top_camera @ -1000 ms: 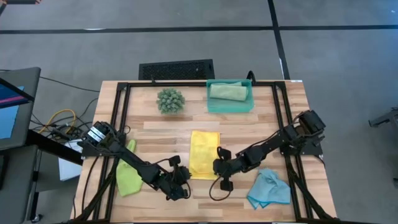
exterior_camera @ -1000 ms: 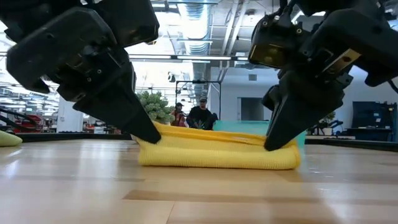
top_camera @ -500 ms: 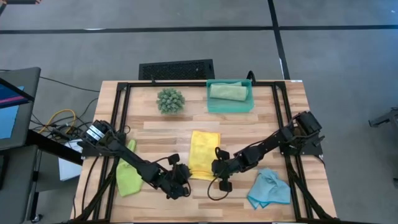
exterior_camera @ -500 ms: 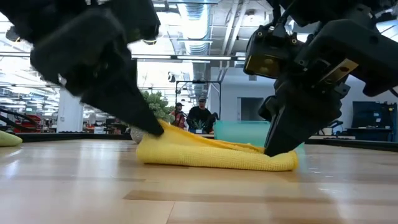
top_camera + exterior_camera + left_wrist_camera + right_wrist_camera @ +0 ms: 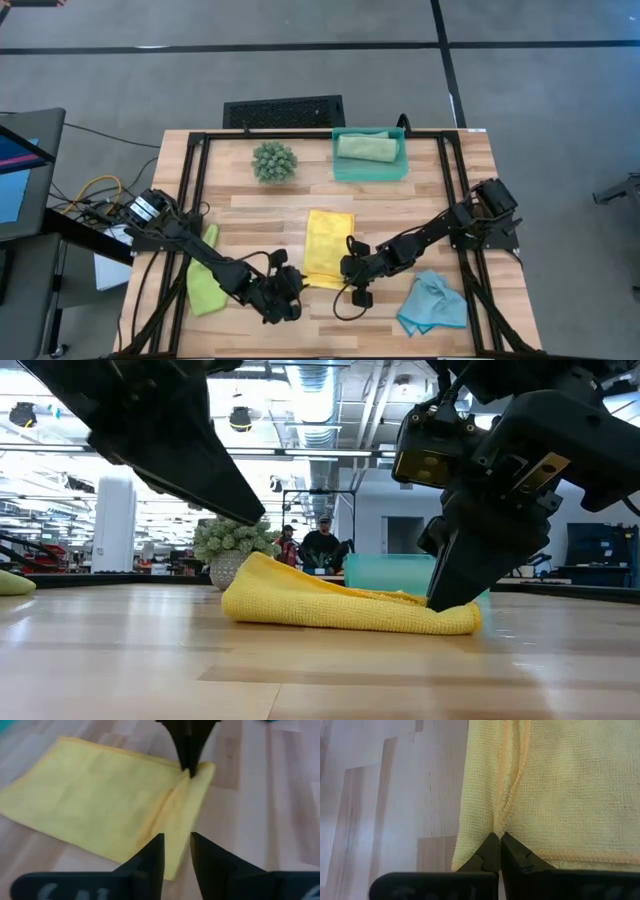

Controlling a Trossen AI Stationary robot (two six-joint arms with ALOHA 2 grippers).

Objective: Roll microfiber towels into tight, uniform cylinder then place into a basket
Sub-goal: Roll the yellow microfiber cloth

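1. The yellow microfiber towel lies folded into a long strip mid-table on the wooden table, its near end bunched and lifted into a low ridge, as the low view shows.
2. The right gripper is clamped on that near end; the right wrist view shows its two dark fingers pressed together with a pleat of yellow cloth pinched between their tips.
3. The right arm runs low across the table from its base at the right edge, elbow out and wrist angled down to the towel's corner.
4. The left gripper hangs just off the towel's other near corner, raised clear of the cloth in the low view; its fingers stand a narrow gap apart and hold nothing.
5. The left arm stretches from its base at the left edge, passing over the lime green towel, which lies flat behind the left gripper.
6. The light blue towel sits crumpled to the right of the right gripper toward the table's near right corner.
7. The teal basket stands well beyond both grippers at the far edge, with a rolled sage green towel inside it.
8. A spiky green plant ball rests beside the basket, apart from it.
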